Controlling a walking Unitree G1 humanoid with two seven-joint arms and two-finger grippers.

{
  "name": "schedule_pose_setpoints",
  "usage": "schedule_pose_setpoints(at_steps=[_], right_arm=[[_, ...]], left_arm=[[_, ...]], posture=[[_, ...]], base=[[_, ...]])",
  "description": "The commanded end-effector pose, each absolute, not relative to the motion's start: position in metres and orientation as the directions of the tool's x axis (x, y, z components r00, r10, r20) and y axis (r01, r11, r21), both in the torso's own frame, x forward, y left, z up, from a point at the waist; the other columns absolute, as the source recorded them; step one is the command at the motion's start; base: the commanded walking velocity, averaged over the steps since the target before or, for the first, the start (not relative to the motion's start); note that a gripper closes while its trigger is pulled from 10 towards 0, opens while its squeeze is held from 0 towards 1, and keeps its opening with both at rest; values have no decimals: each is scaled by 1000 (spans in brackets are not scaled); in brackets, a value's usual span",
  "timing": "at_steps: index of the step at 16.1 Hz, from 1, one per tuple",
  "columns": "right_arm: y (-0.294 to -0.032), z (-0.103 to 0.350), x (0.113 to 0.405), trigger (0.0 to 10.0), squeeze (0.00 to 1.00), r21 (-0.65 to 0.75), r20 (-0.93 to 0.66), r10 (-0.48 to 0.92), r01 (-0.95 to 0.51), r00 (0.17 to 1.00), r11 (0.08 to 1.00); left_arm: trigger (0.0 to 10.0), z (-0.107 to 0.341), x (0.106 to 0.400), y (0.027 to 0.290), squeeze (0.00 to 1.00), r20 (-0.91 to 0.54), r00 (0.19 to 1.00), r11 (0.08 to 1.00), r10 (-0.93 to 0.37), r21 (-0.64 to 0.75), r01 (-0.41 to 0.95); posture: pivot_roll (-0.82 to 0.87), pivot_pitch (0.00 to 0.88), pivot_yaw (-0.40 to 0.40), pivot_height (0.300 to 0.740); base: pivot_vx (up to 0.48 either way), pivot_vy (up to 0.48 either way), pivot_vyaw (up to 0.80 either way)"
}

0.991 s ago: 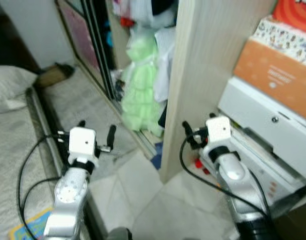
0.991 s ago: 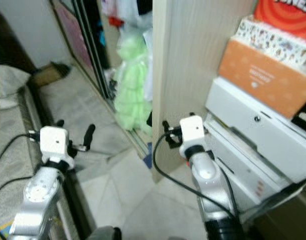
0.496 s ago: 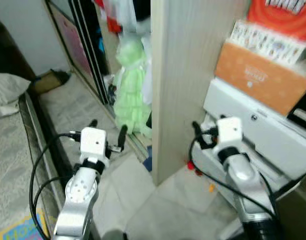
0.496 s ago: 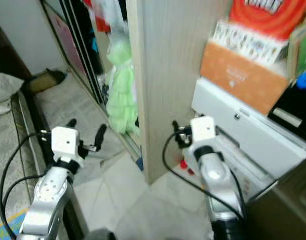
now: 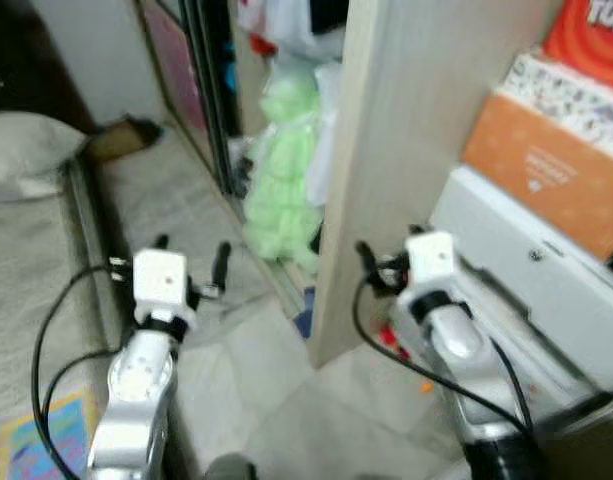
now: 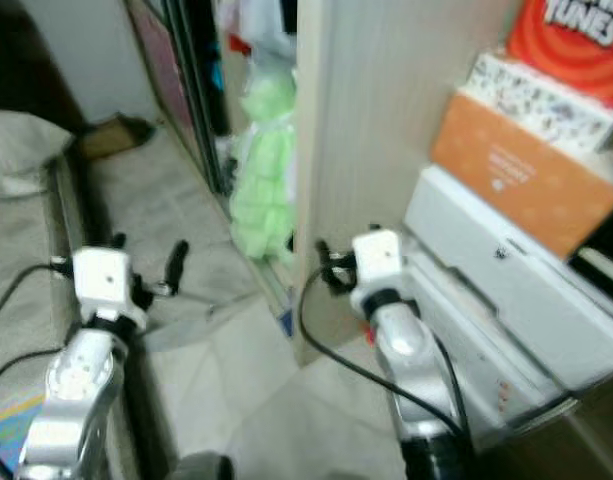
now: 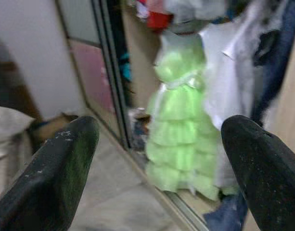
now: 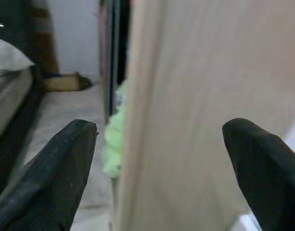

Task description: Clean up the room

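I face an open wardrobe with a pale wooden side panel [image 5: 396, 130]. A light green ruffled dress [image 5: 281, 190] hangs inside it, reaching down to the sliding-door track; it shows again in the left wrist view as the dress [image 7: 178, 125]. Small red and orange bits [image 5: 388, 336] lie on the tiled floor at the foot of the panel. A blue cloth [image 5: 304, 322] pokes out at the wardrobe's base. My left gripper [image 5: 191, 254] is held out over the floor, open and empty. My right gripper [image 8: 157, 163] stands close in front of the panel, open and empty.
A bed with a pillow [image 5: 31, 150] runs along my left, and a colourful flat item [image 5: 36, 440] lies on it near me. Stacked boxes fill the right: an orange one [image 5: 546, 160] over a white case [image 5: 526, 290]. A brown box [image 5: 126, 140] sits far back on the floor.
The whole picture has swung left and right, so the camera has moved. Both arms keep the same pose, with their fingers spread as before.
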State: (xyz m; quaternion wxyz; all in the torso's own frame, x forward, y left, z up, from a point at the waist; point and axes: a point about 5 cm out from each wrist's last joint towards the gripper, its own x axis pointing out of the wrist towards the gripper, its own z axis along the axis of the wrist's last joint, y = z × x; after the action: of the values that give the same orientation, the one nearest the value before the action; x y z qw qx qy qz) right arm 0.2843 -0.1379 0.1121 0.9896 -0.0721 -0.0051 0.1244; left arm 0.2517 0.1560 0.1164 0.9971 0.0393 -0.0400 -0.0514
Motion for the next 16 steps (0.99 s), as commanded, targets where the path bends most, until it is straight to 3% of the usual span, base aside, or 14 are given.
schedule_pose_setpoints(at_steps=[1,7,11,16], right_arm=[[-143,113,285,10000,0,-155,-7,237,-235,971,960],[-148,106,284,10000,0,-153,-62,278,-285,958,946],[-135,103,278,10000,0,-115,-79,377,-384,923,916],[-135,108,283,10000,0,-119,-49,369,-372,928,921]], left_arm=[[10000,115,251,153,0,71,991,991,-116,78,111],[10000,115,249,152,0,69,990,990,-121,74,116],[10000,112,247,153,0,52,991,990,-120,83,116],[10000,114,247,155,0,60,994,992,-88,93,82]], posture=[[-31,69,-11,740],[-33,70,-13,740],[-30,66,-11,740],[-22,64,-12,740]], base=[[0,0,800],[0,0,800],[0,0,800],[0,0,800]])
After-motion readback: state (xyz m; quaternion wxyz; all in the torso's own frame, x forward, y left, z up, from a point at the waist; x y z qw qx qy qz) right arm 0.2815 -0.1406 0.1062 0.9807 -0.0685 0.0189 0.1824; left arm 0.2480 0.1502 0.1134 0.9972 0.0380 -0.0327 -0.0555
